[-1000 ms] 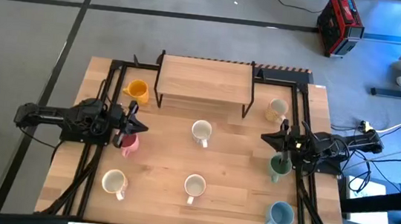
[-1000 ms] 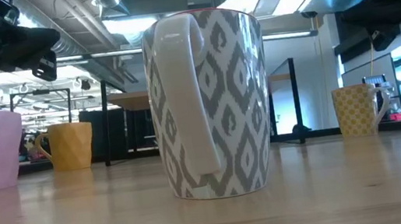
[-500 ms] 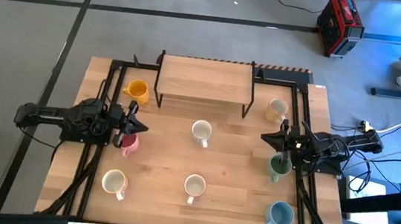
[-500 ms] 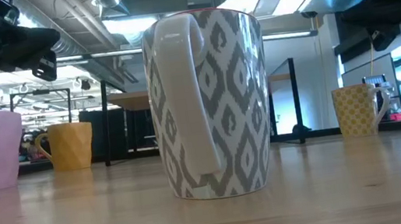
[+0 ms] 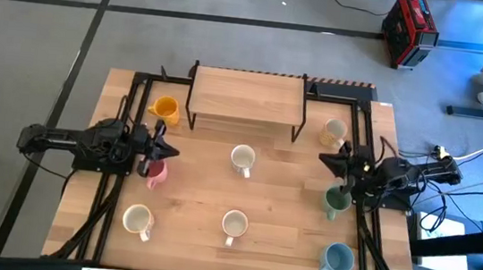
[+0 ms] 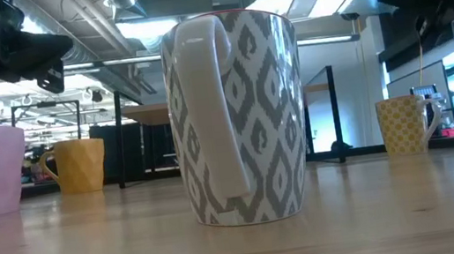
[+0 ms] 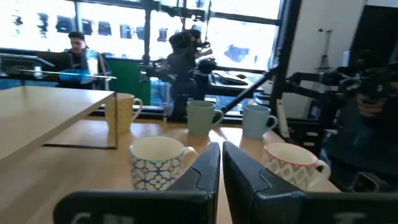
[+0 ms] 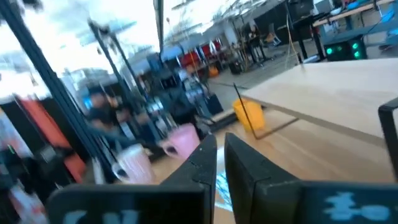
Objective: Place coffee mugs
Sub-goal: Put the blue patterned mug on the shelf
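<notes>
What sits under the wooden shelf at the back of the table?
From above, the shelf top hides the space beneath. The low view's patterned mug blocks most of it too, so nothing can be confirmed there. The yellow mug stands beside the shelf, not under it.

Eight coffee mugs (image 5: 241, 160) stand apart on the tabletop (image 5: 279, 206): three at nine o'clock, two central, three at three o'clock; a shelf (image 5: 247, 99) stands at twelve.

mugs (image 5: 242, 159): eight, all on the table (image 5: 287, 212)
white or cream mugs: four
orange-yellow mug (image 5: 165, 108): one
pink mug (image 5: 156, 173): one
green mug (image 5: 336, 200): one
blue mug (image 5: 337, 257): one
arms: two
racks (image 5: 247, 95): one, at 12 o'clock
</notes>
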### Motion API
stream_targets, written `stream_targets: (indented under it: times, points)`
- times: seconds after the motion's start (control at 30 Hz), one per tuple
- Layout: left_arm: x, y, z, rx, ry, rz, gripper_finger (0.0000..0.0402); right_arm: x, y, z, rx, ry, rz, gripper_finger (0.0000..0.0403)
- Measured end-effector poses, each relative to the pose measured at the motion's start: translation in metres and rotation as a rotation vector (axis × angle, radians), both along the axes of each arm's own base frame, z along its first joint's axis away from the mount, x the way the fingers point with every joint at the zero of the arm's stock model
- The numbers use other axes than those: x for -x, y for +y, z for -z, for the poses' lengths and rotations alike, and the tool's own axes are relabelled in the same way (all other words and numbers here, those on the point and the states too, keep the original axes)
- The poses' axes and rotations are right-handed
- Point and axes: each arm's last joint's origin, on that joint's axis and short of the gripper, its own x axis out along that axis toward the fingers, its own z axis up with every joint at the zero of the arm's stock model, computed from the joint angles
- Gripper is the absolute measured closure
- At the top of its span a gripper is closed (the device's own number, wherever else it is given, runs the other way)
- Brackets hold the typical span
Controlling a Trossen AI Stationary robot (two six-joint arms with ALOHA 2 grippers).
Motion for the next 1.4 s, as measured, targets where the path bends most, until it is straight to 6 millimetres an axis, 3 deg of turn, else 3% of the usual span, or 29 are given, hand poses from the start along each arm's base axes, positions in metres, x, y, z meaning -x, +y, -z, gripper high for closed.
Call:
stream_targets:
  times: [0.2,0.47,0.73,0.9,1.13,1.4]
  points:
    - [0.002,0.001,-0.011,0.133,-0.113,0.000,0.0388,0.001,-0.001,-0.004,-0.268,-0.093,-0.012,0.0379]
    - [0.011,0.004,-0.035,0.206,-0.384,-0.100,0.0388,0.003,-0.006,-0.009,-0.342,-0.170,0.138,0.0379]
    - [0.012,0.007,-0.039,0.317,-0.428,-0.191,0.0388,-0.004,-0.003,-0.014,-0.341,-0.186,0.101,0.0379]
    - [0.009,0.008,-0.036,0.333,-0.392,-0.193,0.0388,-0.024,0.004,-0.033,-0.259,-0.093,0.088,0.0379]
    - [0.004,0.008,-0.033,0.359,-0.354,-0.192,0.0388,-0.067,0.018,-0.068,-0.083,0.085,0.039,0.0379]
    - [0.004,0.008,-0.033,0.359,-0.348,-0.185,0.0388,-0.113,0.032,-0.063,-0.024,0.266,0.036,0.0379]
